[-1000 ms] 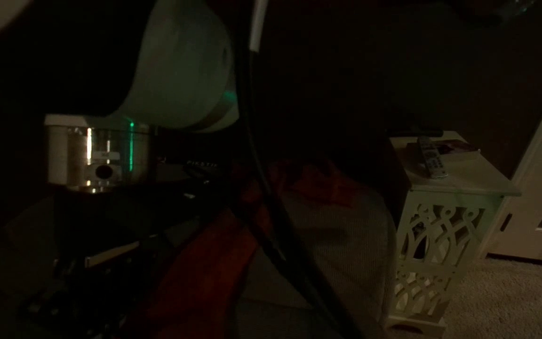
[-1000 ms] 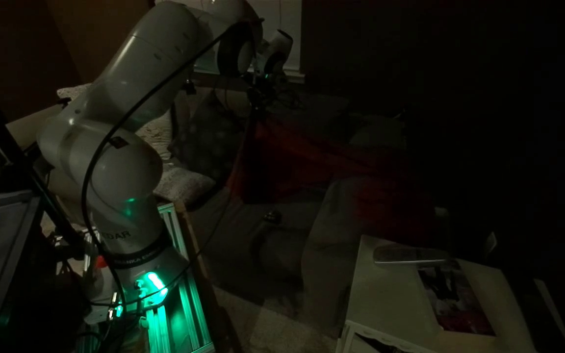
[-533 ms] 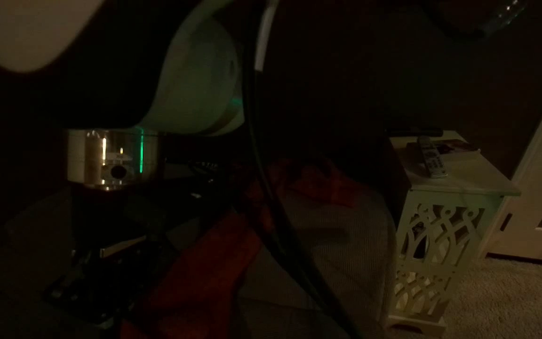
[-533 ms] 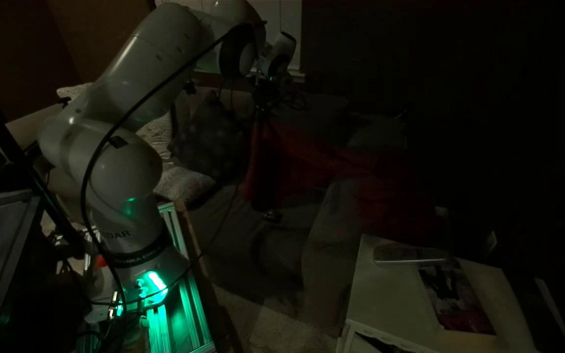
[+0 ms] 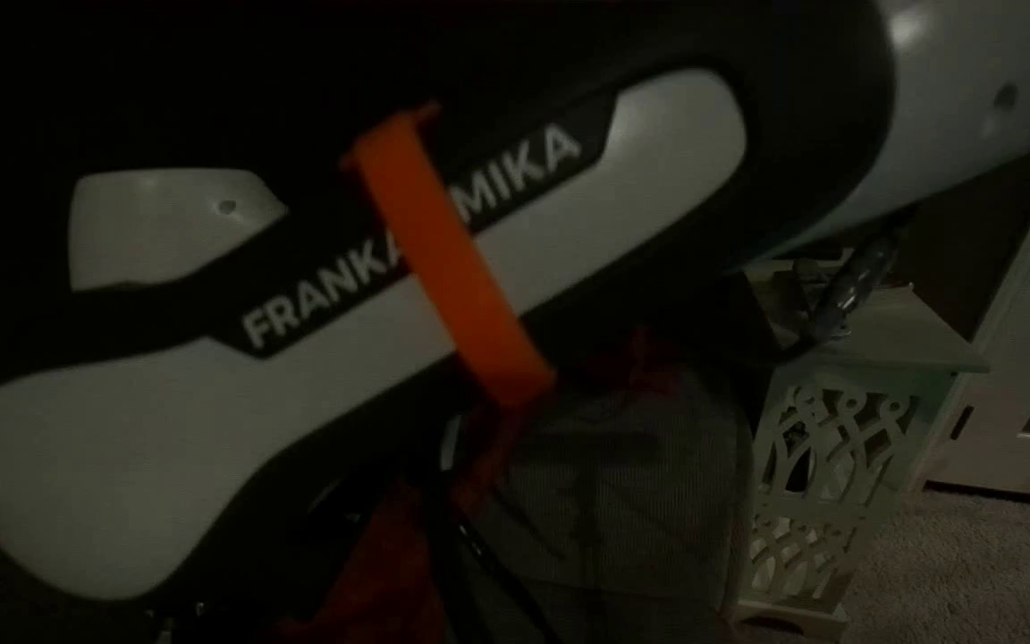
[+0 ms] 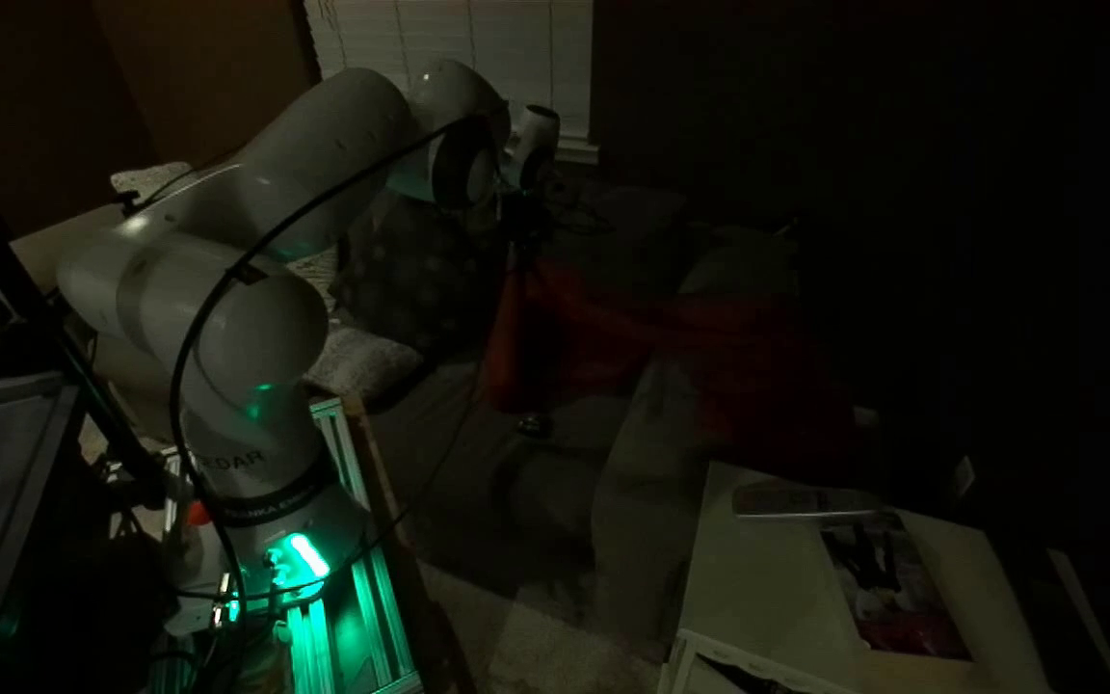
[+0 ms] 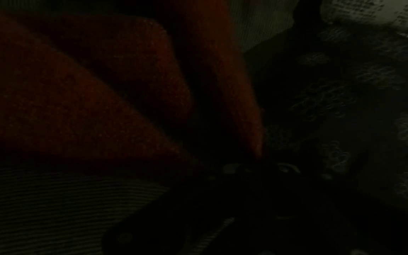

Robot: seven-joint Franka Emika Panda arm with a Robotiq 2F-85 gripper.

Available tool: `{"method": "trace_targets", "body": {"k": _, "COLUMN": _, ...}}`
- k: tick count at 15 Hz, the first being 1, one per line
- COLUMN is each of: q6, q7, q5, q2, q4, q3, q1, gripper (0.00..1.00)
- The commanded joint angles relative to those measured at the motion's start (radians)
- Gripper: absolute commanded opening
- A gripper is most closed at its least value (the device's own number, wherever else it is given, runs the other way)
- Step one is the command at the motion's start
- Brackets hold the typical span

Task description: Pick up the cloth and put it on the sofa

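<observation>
Cloth [image 7: 66, 106] hangs below the end effector [image 7: 257, 168], which grips its gathered upper end.

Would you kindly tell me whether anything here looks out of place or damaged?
Nothing looks plainly spilled or damaged, though darkness hides much. The cloth is askew: part is bunched in the gripper, while part lies over the sofa arm. That seems normal mid-task.

The sofa [image 5: 658, 501] carries pillows [image 6: 410, 280] — and, partly, cloth [image 6: 603, 318].
</observation>
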Motion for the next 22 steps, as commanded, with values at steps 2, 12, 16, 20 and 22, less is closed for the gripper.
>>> {"method": "trace_targets", "body": {"k": 2, "q6": 0.002, "q7": 0.016, "q5": -0.037, "q2": 0.157, "q4": 0.283, "q3": -0.061, "q1": 0.043, "gripper": 0.01}}
{"method": "trace_targets", "body": {"k": 12, "q6": -0.398, "q7": 0.095, "q5": -0.042, "q2": 0.088, "q4": 0.355, "q3": -0.129, "q1": -0.023, "gripper": 0.80}}
{"method": "trace_targets", "body": {"k": 16, "q6": -0.408, "q7": 0.207, "q5": -0.042, "q2": 0.052, "q4": 0.379, "q3": -0.229, "q1": -0.087, "gripper": 1.00}}
{"method": "trace_targets", "body": {"k": 20, "q6": -0.428, "q7": 0.293, "q5": -0.021, "q2": 0.008, "q4": 0.353, "q3": -0.297, "q1": -0.195, "gripper": 1.00}}
{"method": "trace_targets", "body": {"k": 22, "q6": -0.431, "q7": 0.346, "q5": -0.017, "q2": 0.000, "q4": 0.343, "q3": -0.322, "q1": -0.243, "gripper": 1.00}}
